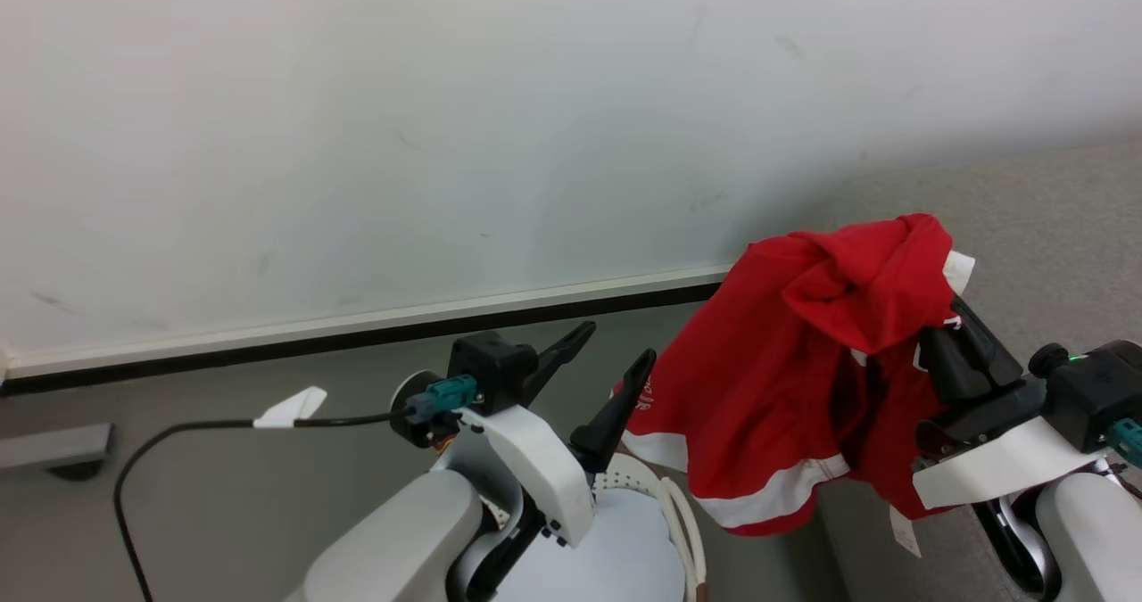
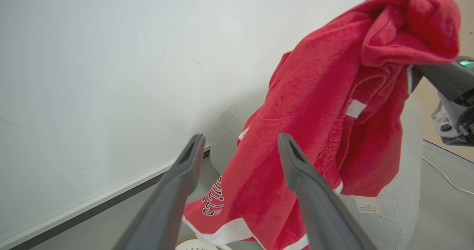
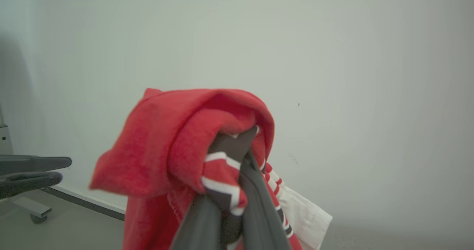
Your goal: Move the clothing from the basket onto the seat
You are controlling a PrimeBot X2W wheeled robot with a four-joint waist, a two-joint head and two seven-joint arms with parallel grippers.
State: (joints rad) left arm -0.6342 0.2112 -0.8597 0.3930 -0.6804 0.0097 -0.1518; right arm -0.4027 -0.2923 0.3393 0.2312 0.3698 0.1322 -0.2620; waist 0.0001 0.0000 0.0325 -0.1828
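The jersey (image 1: 785,379) is clamped in the closed right pincer (image 3: 239,150) and hangs draped over and below it. The left pincer (image 1: 617,342) is open and empty beside the cloth. The jersey should be carried over the sofa (image 1: 1026,201) beyond the right pincer, lowered until slack, then released.

From the head, looks forward and down over both forearms toward a white wall (image 1: 446,138), with the left gripper (image 1: 617,342) low centre and the right gripper (image 1: 959,325) low right. From the left wrist, sights along parted fingers, close to the clothing (image 2: 314,113), facing the seat (image 2: 403,205) and the wall. From the right wrist, peers along fingers pinched together, almost against the same red cloth, wall beyond. Shares the clothing across all three views, and catches the left gripper at the right wrist view's left edge.
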